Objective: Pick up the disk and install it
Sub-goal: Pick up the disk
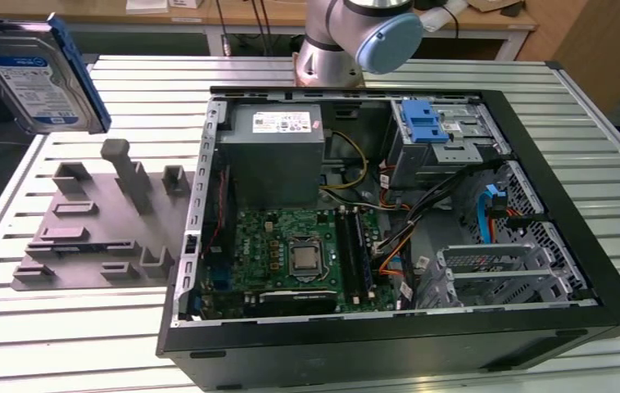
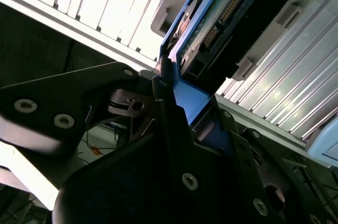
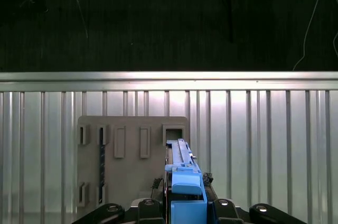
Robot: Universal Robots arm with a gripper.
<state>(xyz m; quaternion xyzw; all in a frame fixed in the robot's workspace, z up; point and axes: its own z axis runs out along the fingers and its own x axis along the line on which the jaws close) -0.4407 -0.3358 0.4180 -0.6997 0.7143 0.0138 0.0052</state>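
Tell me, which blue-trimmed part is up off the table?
The disk, held aloft by the gripper; the blue-latched drive cage sits inside the computer case.

The disk [image 1: 38, 75], clamped in the hand [image 3: 186, 205], hangs in open air above the table [image 1: 70, 344]. It is clear of the grey fixture plate [image 1: 80, 246], whose upright posts [image 1: 116, 157] stick up below it. Bare slatted table surrounds the plate. The open computer case [image 1: 397, 360] lies with its upper side uncovered, but its side wall rises between the plate and the interior. Inside, the power-supply box [image 1: 277, 155] stands near the drive cage [image 1: 441, 135], and loose cables [image 1: 355, 176] cross the gap between them. The arm's base [image 1: 337, 49] blocks the table's far edge behind the case.
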